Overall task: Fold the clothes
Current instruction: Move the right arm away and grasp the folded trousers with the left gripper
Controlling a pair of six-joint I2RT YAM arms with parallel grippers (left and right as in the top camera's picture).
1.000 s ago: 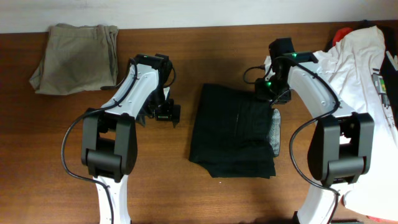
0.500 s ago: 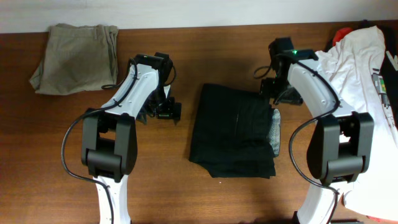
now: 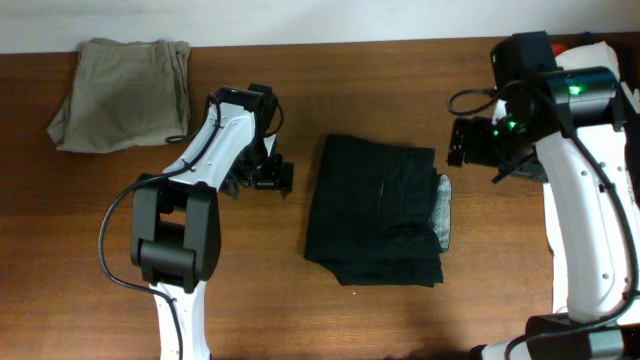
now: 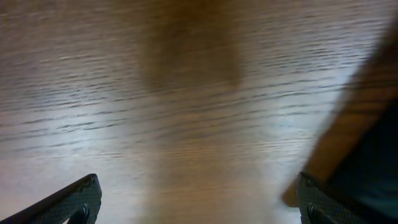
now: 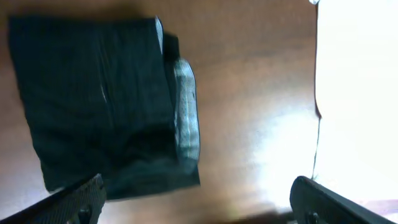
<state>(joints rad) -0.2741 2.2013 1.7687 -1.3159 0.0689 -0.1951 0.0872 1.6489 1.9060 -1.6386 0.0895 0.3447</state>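
Black fabric, the clothes (image 3: 378,210), lies on the wooden tabletop (image 3: 380,80) between the two tools as a compact, roughly rectangular stack. Its layers are doubled over one another, so I judge the folding largely done. The left tool (image 3: 262,182) sits low over bare wood with the stack near its right side but apart from it. Its wrist view shows the fingers (image 4: 71,200) spread wide with only wood grain between them, so it is released and carries nothing. The right tool (image 3: 478,143) hangs above the tabletop with the stack off to its left and nearer its base. It too is spread and empty, and in its wrist view the black cloth lies beneath it, clear of both fingers. A grey strip (image 3: 443,208) (probably the inside of the waistband) pokes out along the edge of the stack facing the right tool, and the edge nearest the arm bases looks uneven. What seems left is squaring those edges, or perhaps one more fold. No box, basket or tray shows, so nothing sits inside anything. A folded beige garment (image 3: 122,92) lies well beyond the left tool, and a white T-shirt (image 3: 585,95) lies past the right tool.
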